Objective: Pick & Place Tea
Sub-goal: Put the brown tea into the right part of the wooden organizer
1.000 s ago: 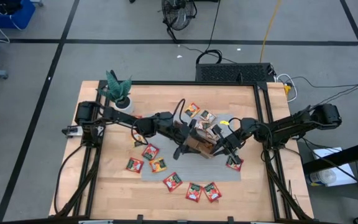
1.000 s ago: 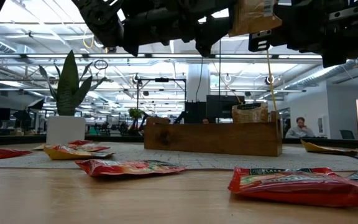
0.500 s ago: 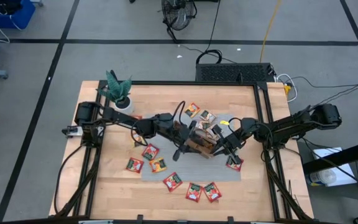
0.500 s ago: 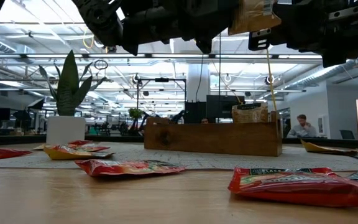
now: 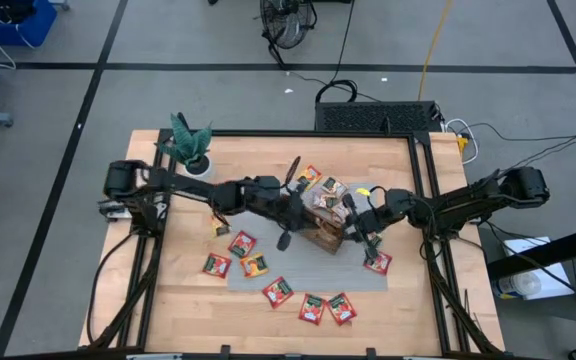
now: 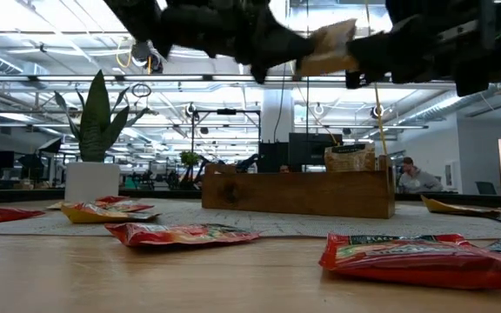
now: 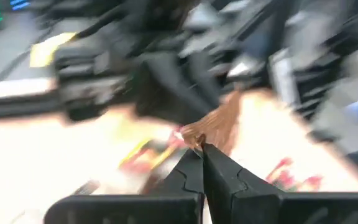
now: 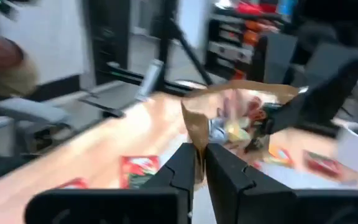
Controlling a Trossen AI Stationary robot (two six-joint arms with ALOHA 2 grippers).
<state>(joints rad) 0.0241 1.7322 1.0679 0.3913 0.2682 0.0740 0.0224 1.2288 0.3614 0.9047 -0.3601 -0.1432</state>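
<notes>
A brown paper bag (image 6: 329,48) hangs high over the table's middle between my two grippers. Its mouth is open, and tea sachets (image 8: 235,127) show inside it. My left gripper (image 7: 201,149) is shut on the bag's left edge. On the opposite edge my right gripper (image 8: 199,149) is just opening. In the high view both grippers meet over the bag (image 5: 326,222). Several red tea sachets (image 5: 278,291) lie flat on the grey mat (image 5: 298,275). Under the bag stands the brown wooden tray (image 6: 294,193). My left gripper pinches the bag's rim (image 7: 219,124) between its two fingertips, coming almost level from the table's left. The bag is lifted clear of the table and tilted. My right gripper has the opposite rim (image 8: 194,130) between its two fingers, level from the table's right. The paper stands edge-on in the narrow gap, and the bag's open mouth faces that wrist.
A potted plant (image 5: 190,145) stands at the table's far left corner. More sachets (image 5: 311,177) lie on the far side of the tray and one (image 5: 376,262) lies at the right of the mat. A person (image 6: 404,178) sits in the room far behind the table.
My left gripper has gone toward the bag, tipping up to nearly level, and has taken hold of its rim. The bag, which hung upright from my right gripper, is now tilted and drawn toward the left between both grippers.
</notes>
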